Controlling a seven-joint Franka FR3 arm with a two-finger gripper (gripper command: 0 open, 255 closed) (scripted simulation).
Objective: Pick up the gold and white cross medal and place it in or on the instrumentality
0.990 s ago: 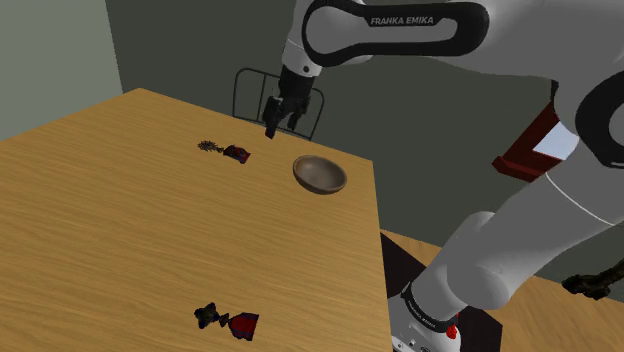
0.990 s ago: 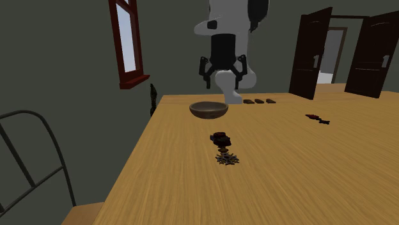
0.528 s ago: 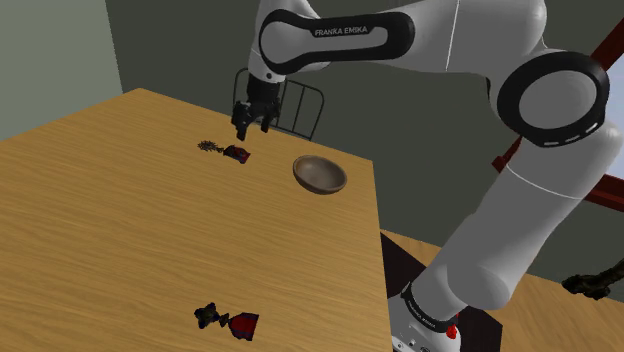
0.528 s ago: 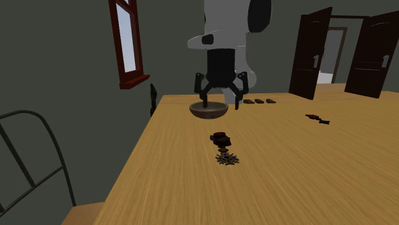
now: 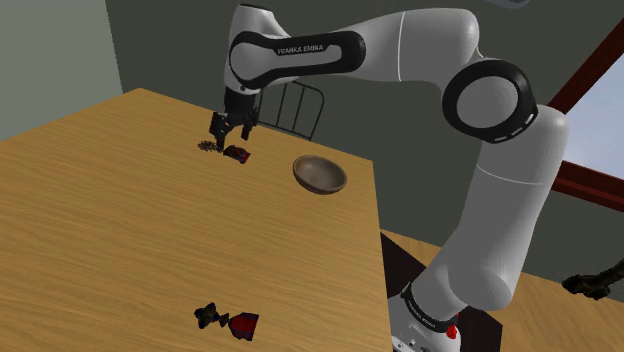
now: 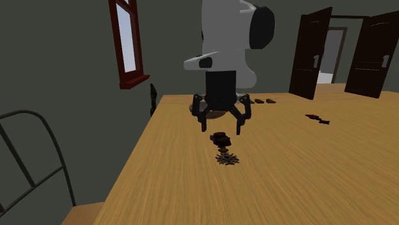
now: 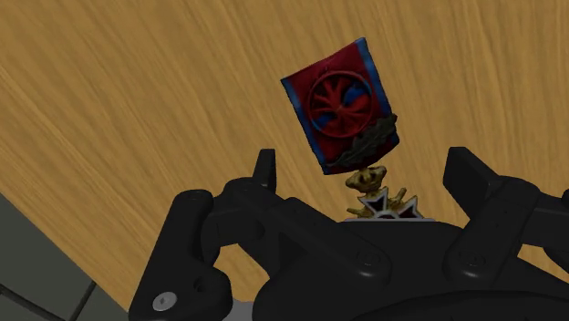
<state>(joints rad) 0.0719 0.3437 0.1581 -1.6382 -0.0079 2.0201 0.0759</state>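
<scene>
Since a second ago the pincer [image 5: 226,135] has been carried from above the bowl [image 5: 320,174] toward the shoulder view's left and lowered. It is now found directly over the gold and white cross medal [image 5: 228,151]. In the second exterior view the pincer [image 6: 221,128] is seen hanging just above the medal's ribbon, where earlier it was raised well behind it. The bowl and both medals have not been shifted.

The pincer [image 7: 367,173] is released: its two fingers are spread wide, and nothing is clasped. In the wrist view the cross of the medal [image 7: 342,109] is seen between the fingers, untouched by them, with the red, blue-edged ribbon lying flat beyond it on the bench [image 5: 120,220].

Two medals are counted on the bench: the one under the pincer, near the bench's far edge in the shoulder view, and a second medal [image 5: 227,321], dark with a red ribbon, well apart at the near edge. One brown bowl is counted, just beside the first medal. One chair [image 5: 290,105] is seen behind the bench, and two dark doors [image 6: 310,54] in the second exterior view.
</scene>
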